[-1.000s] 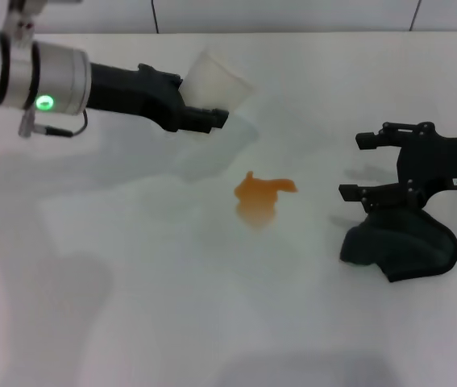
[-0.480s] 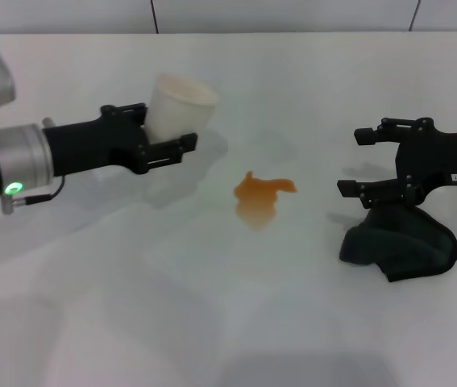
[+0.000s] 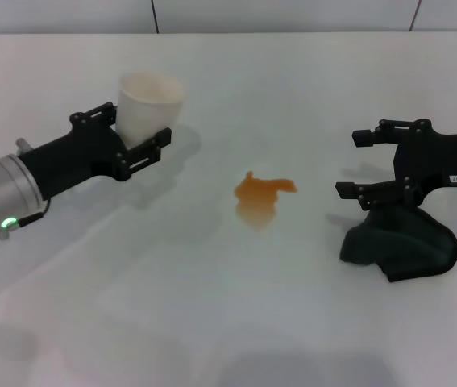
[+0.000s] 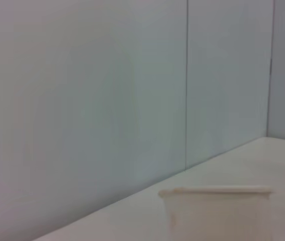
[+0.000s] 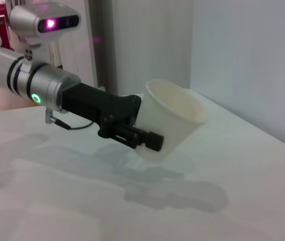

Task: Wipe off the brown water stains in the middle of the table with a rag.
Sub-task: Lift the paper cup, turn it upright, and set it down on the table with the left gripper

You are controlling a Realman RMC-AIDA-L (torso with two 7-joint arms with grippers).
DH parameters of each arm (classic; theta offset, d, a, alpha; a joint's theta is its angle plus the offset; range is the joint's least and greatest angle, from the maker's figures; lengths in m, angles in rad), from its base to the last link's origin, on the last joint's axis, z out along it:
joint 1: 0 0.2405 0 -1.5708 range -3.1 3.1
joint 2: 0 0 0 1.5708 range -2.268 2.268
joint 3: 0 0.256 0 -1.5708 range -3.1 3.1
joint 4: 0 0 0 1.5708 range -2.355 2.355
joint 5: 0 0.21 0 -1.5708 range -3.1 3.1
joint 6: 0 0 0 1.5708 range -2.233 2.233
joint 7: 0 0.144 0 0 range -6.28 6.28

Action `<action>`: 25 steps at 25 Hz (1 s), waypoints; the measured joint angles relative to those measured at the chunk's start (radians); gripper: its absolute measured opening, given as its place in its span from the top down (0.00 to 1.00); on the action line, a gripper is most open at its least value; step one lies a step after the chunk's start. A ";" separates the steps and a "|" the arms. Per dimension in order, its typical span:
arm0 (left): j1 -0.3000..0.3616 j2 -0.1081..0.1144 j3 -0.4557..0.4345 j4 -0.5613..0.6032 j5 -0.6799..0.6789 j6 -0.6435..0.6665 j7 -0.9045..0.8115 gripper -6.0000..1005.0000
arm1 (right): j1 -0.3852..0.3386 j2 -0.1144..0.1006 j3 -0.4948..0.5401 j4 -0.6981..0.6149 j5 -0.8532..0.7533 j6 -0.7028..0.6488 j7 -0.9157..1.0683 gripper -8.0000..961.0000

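The brown water stains (image 3: pixel 262 193) form one orange-brown blotch in the middle of the white table (image 3: pixel 212 322). The dark rag (image 3: pixel 401 242) lies crumpled at the right, just in front of my right gripper (image 3: pixel 355 164). That gripper is open, its fingers spread with bare table between them and pointing toward the stain. My left gripper (image 3: pixel 135 125) is shut on a white paper cup (image 3: pixel 149 105), held tilted at the left of the stain. The cup's rim (image 4: pixel 215 192) shows in the left wrist view. From the right wrist view the cup (image 5: pixel 170 120) sits in the left gripper (image 5: pixel 132 128).
A wall with panel seams (image 4: pixel 186 85) runs behind the table's far edge (image 3: pixel 292 32). The left wrist camera sits on top of the left arm in the right wrist view.
My left arm has swung the cup leftward, away from the stain, and turned it, though it is still tilted. The right gripper and the rag have stayed put.
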 joint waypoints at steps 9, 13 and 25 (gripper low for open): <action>0.001 -0.002 0.000 0.082 0.007 -0.147 0.052 0.35 | -0.001 0.000 -0.002 0.003 0.008 0.000 0.000 0.09; 0.010 -0.004 -0.001 0.136 -0.006 -0.213 0.160 0.35 | -0.001 0.000 0.000 0.006 0.008 0.000 0.000 0.09; 0.024 -0.006 -0.002 0.196 -0.052 -0.279 0.274 0.35 | -0.004 0.000 0.001 0.007 0.008 0.000 0.000 0.09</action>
